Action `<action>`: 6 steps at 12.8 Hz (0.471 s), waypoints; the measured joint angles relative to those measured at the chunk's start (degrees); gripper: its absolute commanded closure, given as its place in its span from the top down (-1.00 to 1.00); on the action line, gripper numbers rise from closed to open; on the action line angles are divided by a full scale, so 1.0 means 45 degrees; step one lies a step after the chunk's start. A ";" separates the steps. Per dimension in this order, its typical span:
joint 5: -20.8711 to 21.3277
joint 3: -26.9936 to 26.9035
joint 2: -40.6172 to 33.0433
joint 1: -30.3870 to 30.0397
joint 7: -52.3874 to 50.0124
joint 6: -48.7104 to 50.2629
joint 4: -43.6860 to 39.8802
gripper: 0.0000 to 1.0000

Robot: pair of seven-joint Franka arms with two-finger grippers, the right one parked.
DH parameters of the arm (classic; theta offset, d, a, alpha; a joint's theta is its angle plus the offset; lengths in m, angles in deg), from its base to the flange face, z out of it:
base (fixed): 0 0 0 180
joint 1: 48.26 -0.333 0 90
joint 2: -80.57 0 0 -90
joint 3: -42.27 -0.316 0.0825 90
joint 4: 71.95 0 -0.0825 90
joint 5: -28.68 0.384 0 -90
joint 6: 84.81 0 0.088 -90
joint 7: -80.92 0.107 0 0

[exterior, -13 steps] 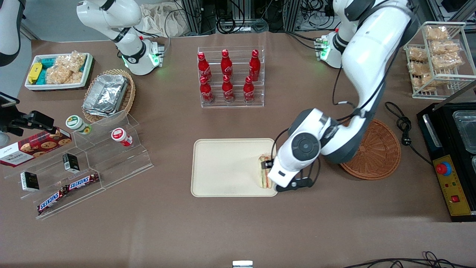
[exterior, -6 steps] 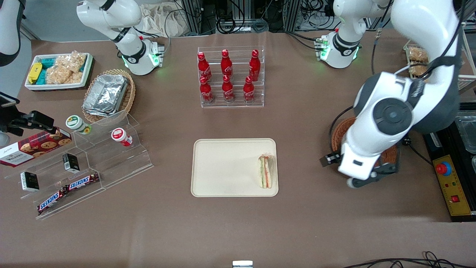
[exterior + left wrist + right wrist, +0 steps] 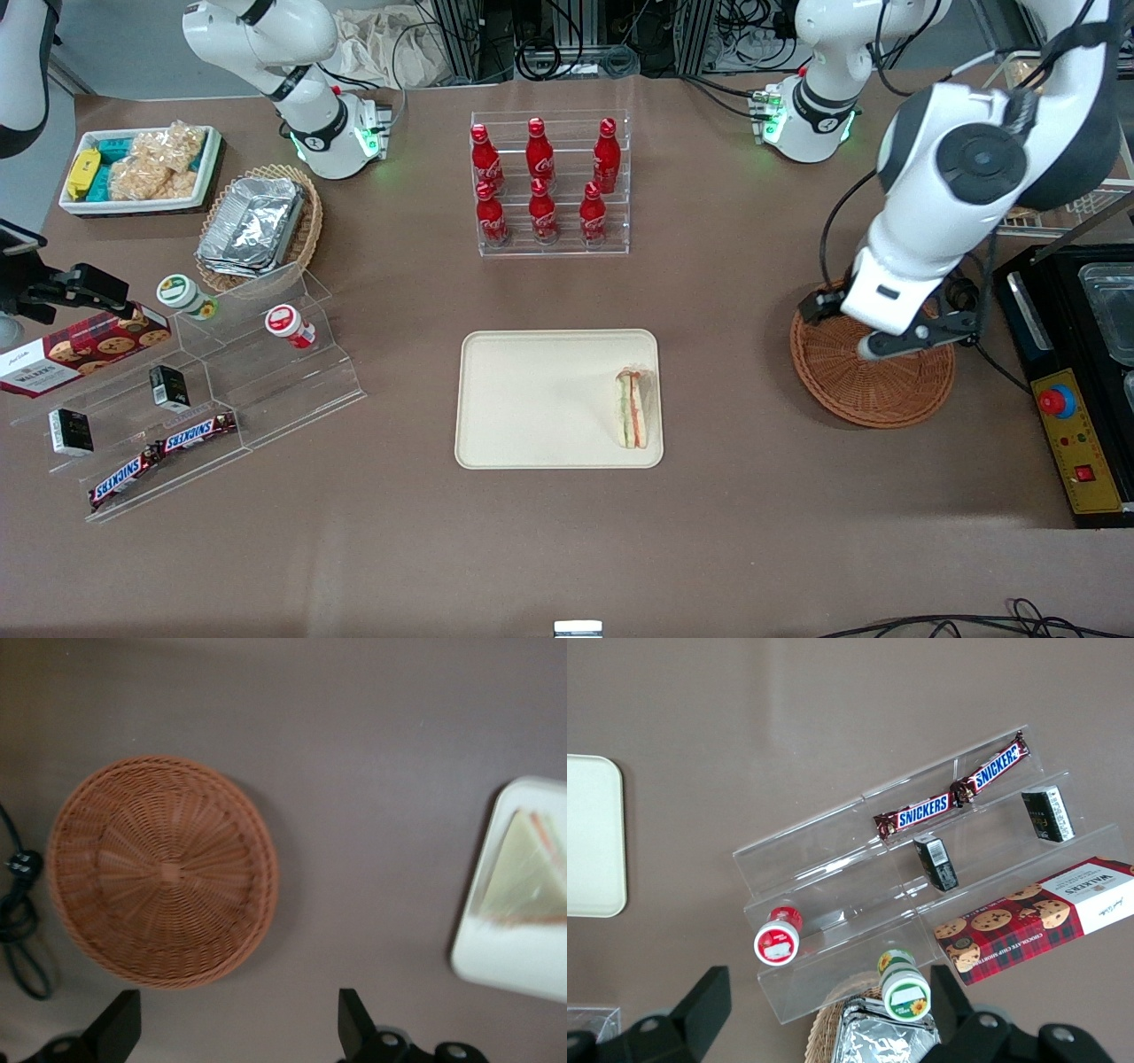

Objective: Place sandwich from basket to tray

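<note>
The sandwich [image 3: 632, 409], a clear-wrapped wedge with orange and green layers, lies on the cream tray [image 3: 540, 399] by the tray's edge toward the working arm's end. The round reddish-brown wicker basket [image 3: 868, 390] is empty. My left gripper [image 3: 908, 338] hangs above the basket, open and empty, well apart from the tray. In the left wrist view the empty basket [image 3: 164, 870], the tray's corner [image 3: 505, 966] and the sandwich [image 3: 523, 877] show, with the gripper [image 3: 237, 1010] open and nothing between its fingers. The tray's edge also shows in the right wrist view [image 3: 594, 833].
A clear rack of red cola bottles [image 3: 549, 186] stands farther from the camera than the tray. A clear stepped stand with snacks [image 3: 204, 381] lies toward the parked arm's end. A black machine with a red button [image 3: 1076, 390] and a black cable [image 3: 961, 301] lie beside the basket.
The left gripper has left the sandwich on the tray and has swung away to above the basket. The sandwich has stayed where it was let go.
</note>
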 measured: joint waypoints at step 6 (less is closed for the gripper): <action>-0.0934 -0.0146 -0.0181 -0.2320 0.4659 0.2822 -0.1795 1.00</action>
